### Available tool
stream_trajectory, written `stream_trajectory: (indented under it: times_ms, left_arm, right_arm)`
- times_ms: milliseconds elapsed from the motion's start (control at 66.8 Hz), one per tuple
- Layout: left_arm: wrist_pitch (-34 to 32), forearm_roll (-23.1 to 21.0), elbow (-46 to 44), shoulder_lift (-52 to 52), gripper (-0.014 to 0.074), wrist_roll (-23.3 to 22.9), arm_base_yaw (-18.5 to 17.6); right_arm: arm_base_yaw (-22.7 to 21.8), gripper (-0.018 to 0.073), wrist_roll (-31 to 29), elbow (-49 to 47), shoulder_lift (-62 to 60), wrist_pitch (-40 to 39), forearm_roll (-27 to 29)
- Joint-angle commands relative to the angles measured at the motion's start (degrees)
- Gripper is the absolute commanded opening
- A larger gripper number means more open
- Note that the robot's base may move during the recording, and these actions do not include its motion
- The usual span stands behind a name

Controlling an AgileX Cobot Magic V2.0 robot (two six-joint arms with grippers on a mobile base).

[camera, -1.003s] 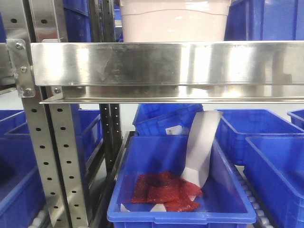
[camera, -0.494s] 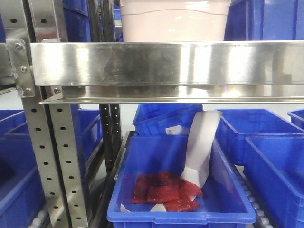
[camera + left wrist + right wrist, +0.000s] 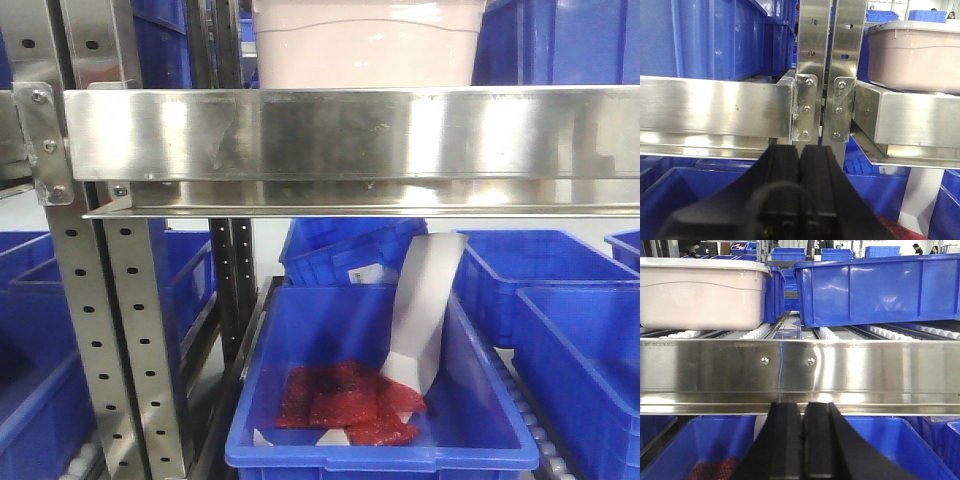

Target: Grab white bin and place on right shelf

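Both grippers are shut with nothing between the fingers. Left gripper (image 3: 801, 170) sits low in its wrist view with the black fingers pressed together, pointing at the bolted joint where two steel uprights (image 3: 827, 65) meet. Right gripper (image 3: 802, 435) is the same deal, fingers touching, parked just under the shiny front rail (image 3: 800, 371) of the rack.

Going further out: below the rail there's a blue crate (image 3: 380, 440) with some red packets (image 3: 345, 400) in the bottom and a white paper strip (image 3: 425, 310) leaning up out of it. More blue crates sit beside and behind it.

Above the rail, on the roller level, is the white bin (image 3: 702, 292). It's resting on the right shelf (image 3: 350, 135), lid on, level, right beside a big blue crate (image 3: 875, 290) on the same level but not touching it as far as I can tell. From the front camera you only see its lower part poking up over the rail.

What's changed over the last second? Honestly nothing I can spot. Bin, crates, paper strip are all in the same spots across the front views.

My read: the bin is already placed and let go, so the job looks basically finished and the arms are just sitting clear of it.
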Motion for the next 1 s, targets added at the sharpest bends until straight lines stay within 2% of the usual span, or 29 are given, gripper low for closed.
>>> stream_trajectory:
  times_ms: [0,225,404,599,988]
  left_arm:
    - [-4.43,0.02,-0.06,-0.62,-0.0118,0.10,-0.44]
    - [-4.43,0.02,-0.06,-0.62,-0.0118,0.10,-0.44]
    - [-4.43,0.02,-0.06,-0.62,-0.0118,0.10,-0.44]
    - [-4.43,0.02,-0.06,-0.62,-0.0118,0.10,-0.44]
    - [-4.43,0.02,-0.06,-0.62,-0.0118,0.10,-0.44]
  right_arm:
    - [0.15,0.0068,-0.14,0.02,-0.95,-5.37,-0.67]
    - [0.15,0.0068,-0.14,0.02,-0.95,-5.27,-0.67]
    - [0.15,0.0068,-0.27,0.02,-0.95,-0.41,-1.01]
    - [0.15,0.0068,-0.27,0.02,-0.95,-3.59,-1.01]
    - [0.15,0.0068,-0.27,0.02,-0.95,-3.64,-1.01]
